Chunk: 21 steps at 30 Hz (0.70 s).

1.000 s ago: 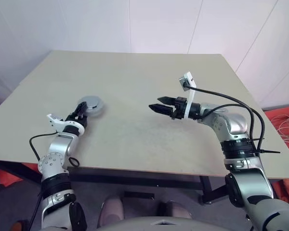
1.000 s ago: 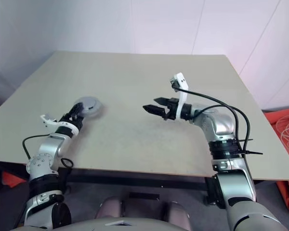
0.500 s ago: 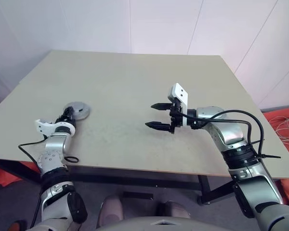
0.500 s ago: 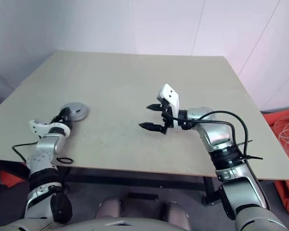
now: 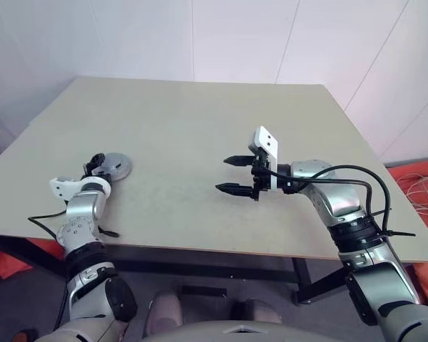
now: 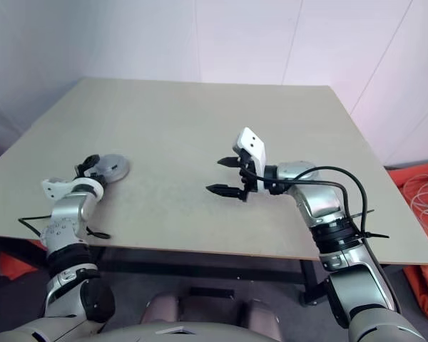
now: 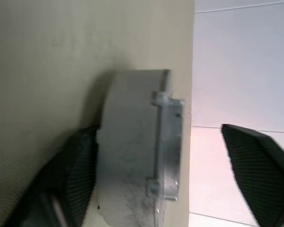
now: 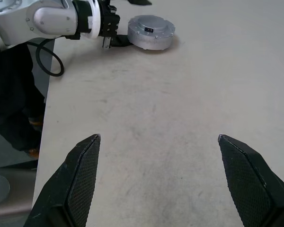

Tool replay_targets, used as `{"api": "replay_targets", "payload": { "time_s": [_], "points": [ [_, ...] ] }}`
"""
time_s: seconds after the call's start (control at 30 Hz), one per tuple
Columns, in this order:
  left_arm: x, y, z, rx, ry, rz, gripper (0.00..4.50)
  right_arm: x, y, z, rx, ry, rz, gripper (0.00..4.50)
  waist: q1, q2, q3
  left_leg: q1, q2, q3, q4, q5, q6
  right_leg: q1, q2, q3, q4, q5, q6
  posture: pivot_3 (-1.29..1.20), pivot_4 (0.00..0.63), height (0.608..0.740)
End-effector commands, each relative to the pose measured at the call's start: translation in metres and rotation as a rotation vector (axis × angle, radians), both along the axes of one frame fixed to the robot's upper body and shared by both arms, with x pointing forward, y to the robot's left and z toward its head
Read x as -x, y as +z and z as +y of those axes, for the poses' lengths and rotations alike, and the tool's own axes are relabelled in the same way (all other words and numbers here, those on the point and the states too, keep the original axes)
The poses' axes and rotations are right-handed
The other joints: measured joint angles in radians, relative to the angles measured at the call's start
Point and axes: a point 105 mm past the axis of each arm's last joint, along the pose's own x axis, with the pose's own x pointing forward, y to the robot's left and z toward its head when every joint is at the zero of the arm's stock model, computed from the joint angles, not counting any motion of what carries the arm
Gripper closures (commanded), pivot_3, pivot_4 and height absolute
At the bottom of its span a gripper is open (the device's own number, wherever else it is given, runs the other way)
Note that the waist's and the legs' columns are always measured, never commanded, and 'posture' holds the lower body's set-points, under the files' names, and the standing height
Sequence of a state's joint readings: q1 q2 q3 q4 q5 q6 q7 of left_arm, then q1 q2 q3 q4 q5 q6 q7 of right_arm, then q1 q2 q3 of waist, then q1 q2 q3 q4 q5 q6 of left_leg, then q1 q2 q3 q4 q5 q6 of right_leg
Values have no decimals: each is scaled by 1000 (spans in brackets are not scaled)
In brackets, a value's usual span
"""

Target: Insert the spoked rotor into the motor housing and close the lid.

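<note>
You had the closed motor housing resting flat on the table, near its left front edge, with the silver lid seated on top of it. The left gripper sat just beside the housing on the side toward you; its two black fingers stood spread wide, one low by the base of the grey body, the other raised above the level of the lid, and I could not tell whether either touched it. The right gripper hovered above the table well to the right of the housing, pointing toward it, its fingers parted wide and carrying nothing. The spoked rotor could not be made out with the lid shut over the housing.
</note>
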<state>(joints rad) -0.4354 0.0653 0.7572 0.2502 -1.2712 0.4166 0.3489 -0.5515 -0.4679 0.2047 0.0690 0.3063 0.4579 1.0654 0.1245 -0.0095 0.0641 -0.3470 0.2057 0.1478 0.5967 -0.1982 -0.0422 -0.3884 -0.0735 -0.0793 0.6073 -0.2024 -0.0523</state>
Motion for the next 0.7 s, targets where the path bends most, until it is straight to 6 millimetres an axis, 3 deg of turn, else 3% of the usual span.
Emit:
{"api": "replay_targets", "payload": {
  "time_s": [0.03, 0.17, 0.4, 0.5, 0.6, 0.7],
  "points": [
    [12, 1, -3, -3, 37, 71, 34, 2, 12, 0, -1, 17, -54, 0, 0, 0, 0, 0, 0, 0, 0, 0, 0, 0, 0, 0, 0, 0, 0, 0, 0, 740],
    [31, -13, -6, -17, 74, 233, 34, 0, 11, -3, 9, 9, -55, 0, -4, 0, -1, -1, 0, 0, 0, -1, 1, 0, 0, 0, 0, 0, 0, 0, 0, 740],
    [43, -13, -37, -79, -22, 356, 34, -3, 8, -7, 26, -3, -57, 0, -3, 2, -2, 0, 0, 1, 0, -2, 3, 0, 0, 0, -1, -1, 1, 0, 0, 740],
    [36, 0, -49, -344, -148, 356, 34, -5, 7, -10, 30, -15, -60, 0, -3, 3, -3, 0, 0, 1, 1, -3, 5, 1, 0, 0, -1, -1, 2, 0, 0, 740],
    [22, 23, -71, -866, -395, 262, 34, -9, 6, -16, 32, -44, -69, 0, -2, 2, -3, 0, 0, 0, 1, -3, 4, -1, 0, -1, -1, -1, 3, 0, 0, 740],
    [15, 36, -76, -1072, -455, 169, 34, -15, 2, -25, 32, -95, -70, 0, -1, 2, -3, -1, 0, -1, 2, -2, 4, -4, 0, 0, -1, 0, 4, 0, 0, 740]
  ]
}}
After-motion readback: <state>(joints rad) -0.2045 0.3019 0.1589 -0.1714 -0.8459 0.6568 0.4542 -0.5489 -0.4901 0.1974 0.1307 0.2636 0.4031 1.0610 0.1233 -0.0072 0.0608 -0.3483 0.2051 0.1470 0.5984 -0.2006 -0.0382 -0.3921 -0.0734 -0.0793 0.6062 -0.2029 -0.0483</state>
